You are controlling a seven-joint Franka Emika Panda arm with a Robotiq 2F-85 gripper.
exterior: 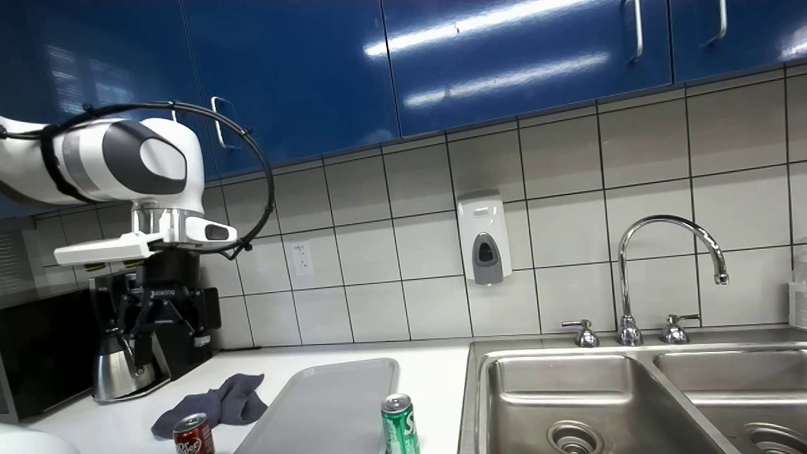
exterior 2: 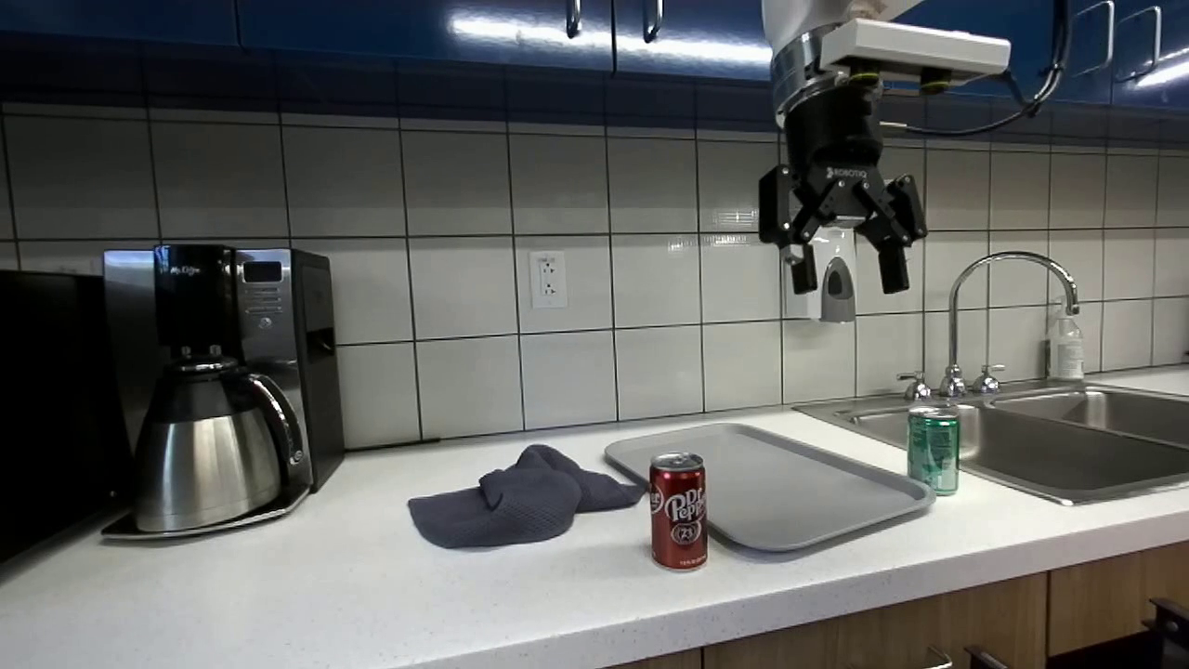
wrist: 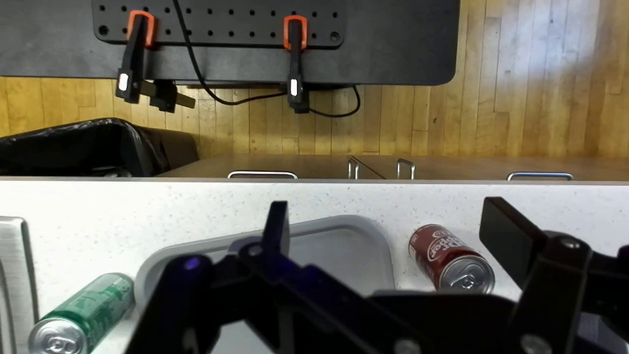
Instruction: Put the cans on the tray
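Upright on the counter stands the red can (exterior 2: 678, 516), just in front of the tray's near left side in an exterior view. The green can (exterior 2: 933, 455) is upright beside the tray's right end, close to the sink. Between them lies the grey tray (exterior 2: 780, 483), with no can on it. My gripper (exterior 2: 849, 272) hangs high above the counter, fingers spread wide and nothing held. From the wrist view, the red can (wrist: 444, 258) shows far below between the parted fingertips (wrist: 506, 236), while the green can (wrist: 93, 309) appears at lower left. Gripper parts hide much of the tray there.
A dark blue-grey cloth (exterior 2: 520, 502) lies left of the tray. Farther left are a coffee maker with its steel pot (exterior 2: 209, 465). At right sits the sink (exterior 2: 1031, 455) with a tall faucet (exterior 2: 957, 325). Blue cabinets (exterior: 296, 69) overhang the wall near the arm.
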